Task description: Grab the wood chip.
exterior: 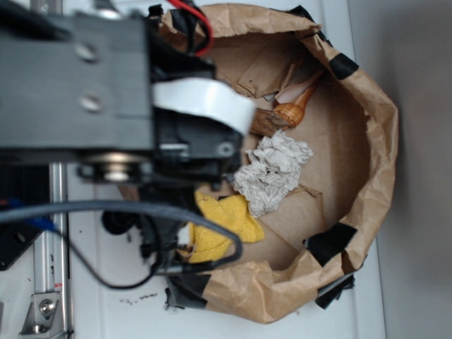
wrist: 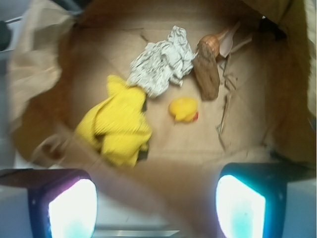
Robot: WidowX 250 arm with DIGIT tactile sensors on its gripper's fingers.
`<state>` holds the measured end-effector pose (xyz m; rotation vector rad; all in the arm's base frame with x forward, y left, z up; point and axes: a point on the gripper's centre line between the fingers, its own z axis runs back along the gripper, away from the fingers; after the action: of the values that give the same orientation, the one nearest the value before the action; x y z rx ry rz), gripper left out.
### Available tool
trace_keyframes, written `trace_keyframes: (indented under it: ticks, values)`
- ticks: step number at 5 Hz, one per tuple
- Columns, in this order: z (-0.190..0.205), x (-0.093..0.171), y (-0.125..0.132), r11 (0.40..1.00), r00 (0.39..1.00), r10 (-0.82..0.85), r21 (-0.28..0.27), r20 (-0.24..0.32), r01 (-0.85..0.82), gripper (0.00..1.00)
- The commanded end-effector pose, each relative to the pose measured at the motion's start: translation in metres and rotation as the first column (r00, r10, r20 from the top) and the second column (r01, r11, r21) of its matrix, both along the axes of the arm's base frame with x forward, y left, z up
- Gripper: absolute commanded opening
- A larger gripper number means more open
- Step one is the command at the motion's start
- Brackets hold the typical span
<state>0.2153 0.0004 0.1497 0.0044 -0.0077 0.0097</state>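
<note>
Brown and rough, the wood chip (wrist: pixel 206 71) lay untouched beside the seashell (wrist: pixel 214 42) and grey rag (wrist: pixel 162 62), so the approach was judged pending: the wide-open, empty fingers (wrist: pixel 156 208) needed centring above it.

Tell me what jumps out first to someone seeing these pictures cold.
The bright yellow cloth at the left of the paper-walled bin and the small yellow rubber duck near its middle. Behind them lie a crumpled white rag and the dark wood chip, beside the glossy seashell.
</note>
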Motion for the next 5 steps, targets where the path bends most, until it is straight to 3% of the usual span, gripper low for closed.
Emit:
trace_keyframes:
  ticks: [1, 3, 4, 5]
  values:
    - [-0.030, 0.027, 0.035, 0.993, 0.997, -0.069, 0.099, 0.041, 0.064, 1.00]
    - [-0.033, 0.021, 0.052, 0.988, 0.992, -0.117, 0.108, 0.046, 0.111, 1.00]
    - [-0.041, 0.021, 0.062, 0.986, 0.988, -0.137, 0.110, 0.073, 0.129, 1.00]
    - [-0.053, 0.028, 0.062, 0.983, 0.977, -0.164, 0.106, 0.137, 0.151, 1.00]
